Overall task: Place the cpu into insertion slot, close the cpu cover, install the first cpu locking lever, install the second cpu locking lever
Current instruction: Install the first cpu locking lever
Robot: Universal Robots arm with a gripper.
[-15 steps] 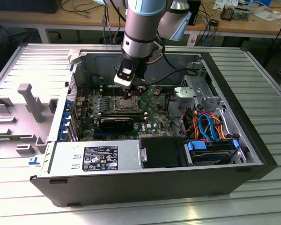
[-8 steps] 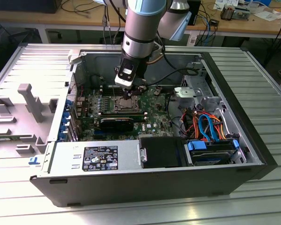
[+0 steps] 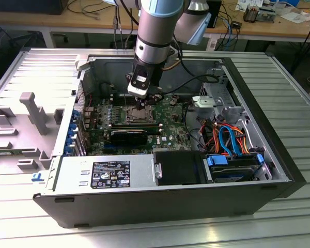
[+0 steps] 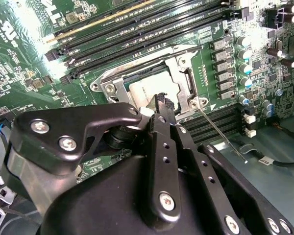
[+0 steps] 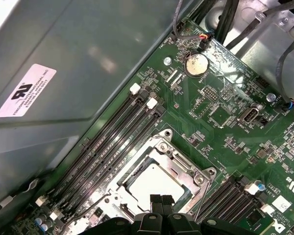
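Exterior view: we see an open computer case [image 3: 144,201] lying on a ribbed metal tabletop [image 3: 294,103]. The arm [image 3: 157,31] comes straight down into it. The gripper [image 3: 143,106] sits right over the insertion slot [image 3: 137,114] on the green motherboard [image 3: 173,124]. The power supply [image 3: 106,173] is along the near wall, and a drive with blue tabs [image 3: 232,168] is at the exterior view's right. A grey tray with raised holders lies at the exterior view's left.

Second wrist view: the black gripper [image 4: 164,104] is low over the socket, tip just above or touching the cpu [image 4: 144,90]; we cannot tell which. The cpu lies flat in the slot, silver top up. The cpu cover [image 4: 183,66] looks to be down, framing the chip through its window. One thin locking lever [image 4: 220,132] angles away from the socket corner, not tucked in. Memory slots [image 4: 137,34] run alongside.

First wrist view: the gripper [image 5: 159,199] has both fingertips [image 5: 153,199] pressed together, nothing between them that we can see. The cpu [image 5: 149,183] sits just beyond them, inside the cpu cover [image 5: 186,169]. Memory slots [image 5: 108,142] run beside it, a coin battery [image 5: 196,63] lies further off, and there is a white sticker [image 5: 27,90] on the case wall.
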